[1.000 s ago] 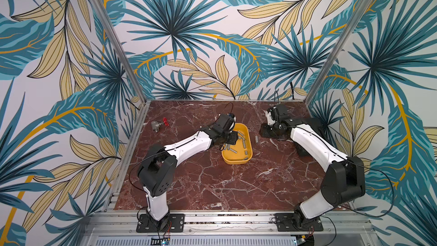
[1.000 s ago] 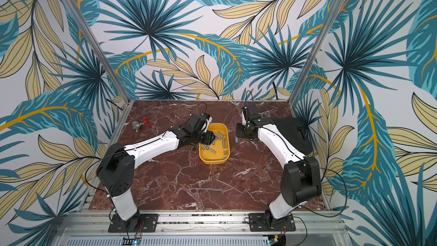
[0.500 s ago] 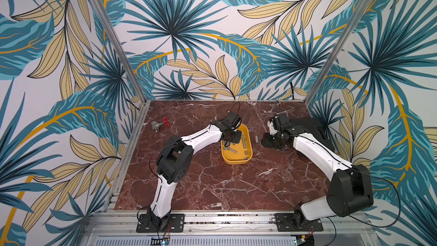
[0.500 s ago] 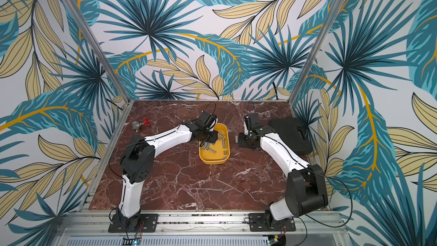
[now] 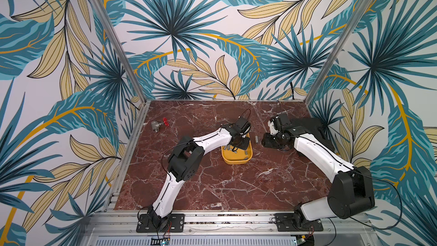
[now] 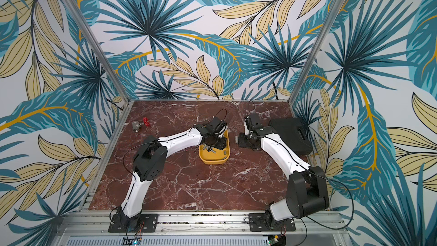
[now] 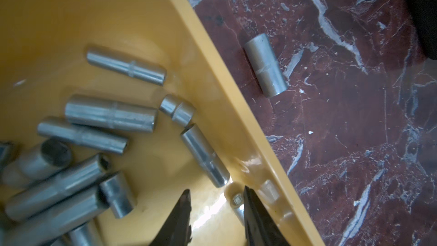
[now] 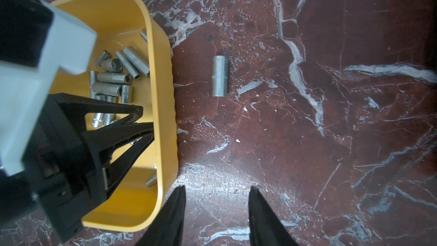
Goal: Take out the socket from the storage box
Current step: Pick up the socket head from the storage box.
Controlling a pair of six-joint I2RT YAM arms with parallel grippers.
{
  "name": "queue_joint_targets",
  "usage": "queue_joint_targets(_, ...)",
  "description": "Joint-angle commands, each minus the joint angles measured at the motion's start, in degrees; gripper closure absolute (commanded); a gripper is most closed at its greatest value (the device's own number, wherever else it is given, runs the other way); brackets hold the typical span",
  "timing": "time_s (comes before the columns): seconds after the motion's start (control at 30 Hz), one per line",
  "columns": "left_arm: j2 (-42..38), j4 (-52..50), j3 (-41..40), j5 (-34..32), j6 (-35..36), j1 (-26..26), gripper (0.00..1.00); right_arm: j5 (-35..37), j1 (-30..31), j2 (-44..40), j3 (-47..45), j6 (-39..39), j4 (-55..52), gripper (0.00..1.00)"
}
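Inside the storage box (image 7: pixel 227 91), a small socket (image 7: pixel 236 201) stood between the jaws of the left gripper (image 7: pixel 216 197), close against one finger; they were partly open, gripping nothing. At least ten other sockets (image 7: pixel 110 113) lay there. Outside, one loose socket (image 8: pixel 219 76) lay ahead of the right gripper (image 8: pixel 217 192), its jaws parted, empty

I see the red marble table (image 5: pixel 212 185) carrying the yellow tray (image 5: pixel 236 161) near its middle. One loose socket (image 5: pixel 256 139) lies just beside the tray. A black case (image 6: pixel 288 131) sits back right, a valve (image 5: pixel 157 125) back left.
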Motion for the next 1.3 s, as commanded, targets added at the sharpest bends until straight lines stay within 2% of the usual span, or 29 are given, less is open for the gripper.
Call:
queue_joint_targets(0.0,1.3,-0.5,4.1,-1.3,-0.5,-0.2,0.60,0.3,-0.2,-1.1,-1.0,-0.1,-1.2,0.54)
queue_joint_targets(0.3,5.1,-1.9,8.2,-6.6,0.7,-0.3,0.64,0.5,-0.2,-1.3,-0.8,-0.3,-1.9,0.54)
queue_joint_targets(0.5,7.4,-3.5,11.0,-7.1,2.4,-0.3,0.66,0.3,-0.2,-1.3,-1.0,0.0,-2.0,0.54)
queue_joint_targets(0.7,7.5,-4.3,10.0,-7.3,2.8,-0.3,0.67,0.3,-0.2,-1.1,-0.8,0.0,-2.1,0.54)
queue_joint_targets(0.97,6.9,-5.2,8.9,-8.2,3.8,-0.3,0.74,0.0,-0.2,-0.7,-0.5,0.1,-2.1,0.54)
queue_joint_targets(1.27,6.1,-5.1,4.7,-8.7,3.9,-0.3,0.77,-0.2,-0.2,-0.4,-0.7,0.0,-1.8,0.54)
